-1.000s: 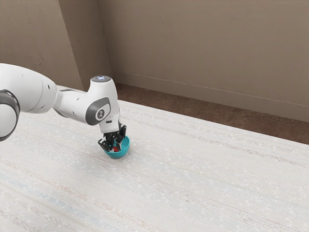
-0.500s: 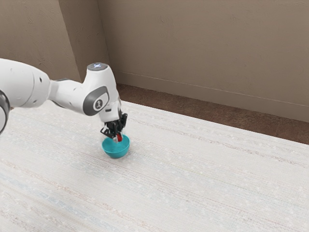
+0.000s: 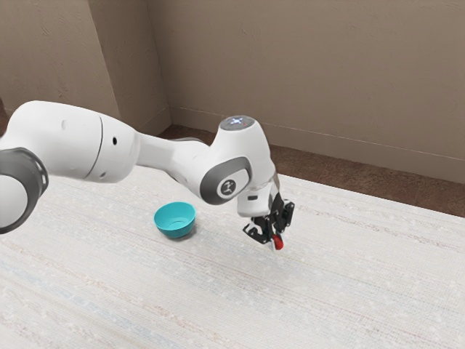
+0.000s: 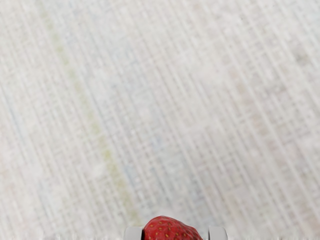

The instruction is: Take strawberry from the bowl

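My gripper (image 3: 275,239) is shut on the red strawberry (image 3: 278,243), out past the bowl toward the exterior view's right. The strawberry pokes out below the black fingers. In the wrist view the gripper (image 4: 175,234) has a pale fingertip on each side of the seeded strawberry (image 4: 170,230). The teal bowl (image 3: 174,227) stands upright on the table, apart from my hand, and its visible inside holds nothing.
A pale, woven-patterned surface covers the table (image 3: 218,298). Its far edge runs in front of a brown floor strip and the wall (image 3: 312,80). The arm reaches across behind the bowl.
My hand first rose out of the bowl with the strawberry, then travelled toward the exterior view's right, carrying it away. The bowl has stayed where it was.
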